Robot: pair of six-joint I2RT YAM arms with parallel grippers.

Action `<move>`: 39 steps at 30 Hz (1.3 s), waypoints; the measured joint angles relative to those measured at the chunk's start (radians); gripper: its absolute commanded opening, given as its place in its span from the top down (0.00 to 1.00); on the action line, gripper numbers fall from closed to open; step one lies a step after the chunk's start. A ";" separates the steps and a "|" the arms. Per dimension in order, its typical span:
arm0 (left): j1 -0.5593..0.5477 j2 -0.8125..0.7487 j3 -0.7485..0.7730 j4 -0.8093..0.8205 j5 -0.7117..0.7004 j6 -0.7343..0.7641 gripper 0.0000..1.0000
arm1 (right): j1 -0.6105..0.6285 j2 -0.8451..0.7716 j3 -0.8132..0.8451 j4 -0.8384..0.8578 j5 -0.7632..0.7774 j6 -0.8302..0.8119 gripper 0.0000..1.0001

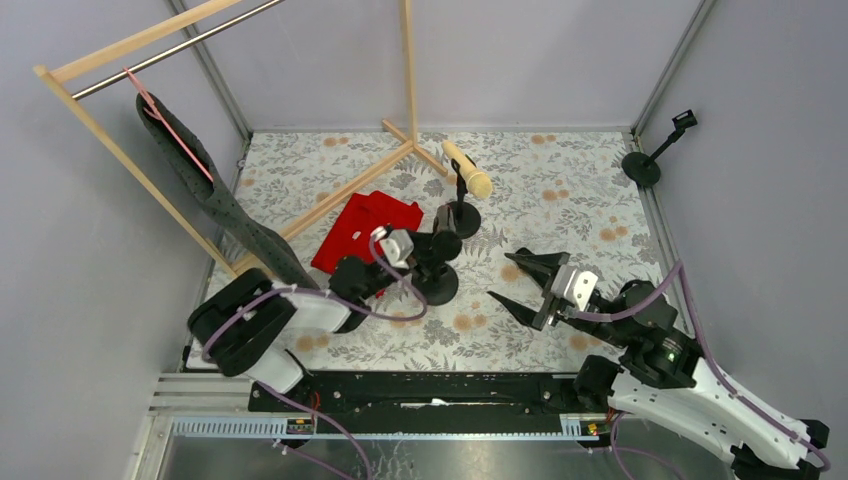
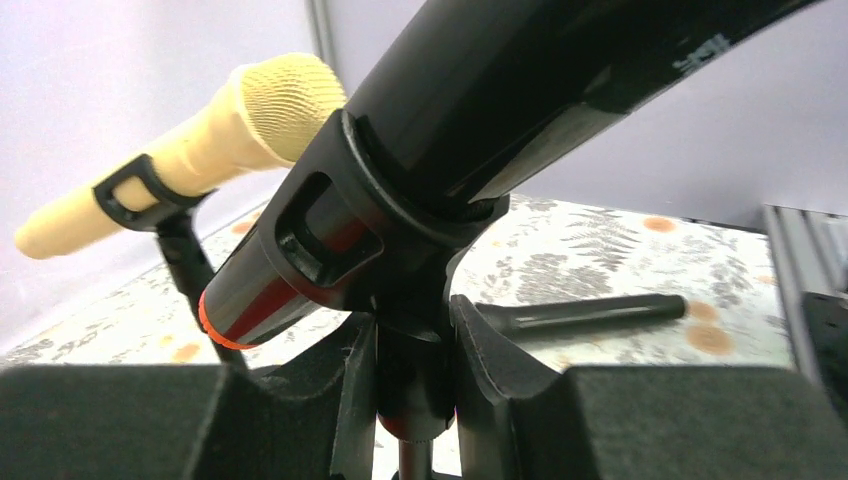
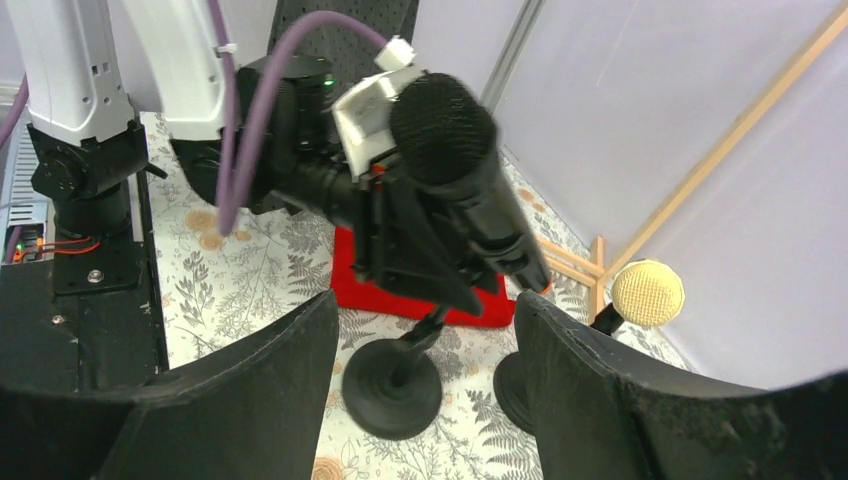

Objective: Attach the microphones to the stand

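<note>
At the far left of the overhead view a wooden rack leans over the flowered counter, with a dark cloth hanging from it. A red cloth lies just right of the rack's foot. Next to it, at the middle of the frame, the left gripper reaches to the near stand, and its fingers are clamped on the stand's neck from both sides, just under the clip. The black microphone sits tilted in that clip, its orange-red ring poking out at the low end. Just behind it, above centre, the cream microphone rests tilted in the clip of a second stand. Right of centre the right gripper hovers over the counter, its fingers spread wide with nothing between them, pointing towards the near stand. In the upper right corner a third stand holds nothing, well apart from the others.
</note>
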 measured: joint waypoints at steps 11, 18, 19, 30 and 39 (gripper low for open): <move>0.168 0.294 0.288 0.029 0.090 -0.041 1.00 | 0.000 -0.076 -0.005 -0.110 0.087 0.016 0.28; 0.202 0.316 0.291 0.055 0.095 -0.077 1.00 | 0.000 -0.108 -0.008 -0.130 0.117 0.018 0.28; 0.205 0.320 0.291 0.061 0.095 -0.080 1.00 | 0.000 -0.108 -0.009 -0.130 0.119 0.018 0.28; 0.231 0.332 0.289 0.070 0.092 -0.108 0.42 | 0.000 -0.106 -0.012 -0.148 0.163 0.030 0.29; 0.237 0.254 0.202 0.062 0.073 -0.144 0.23 | 0.000 -0.104 -0.012 -0.143 0.244 0.090 0.29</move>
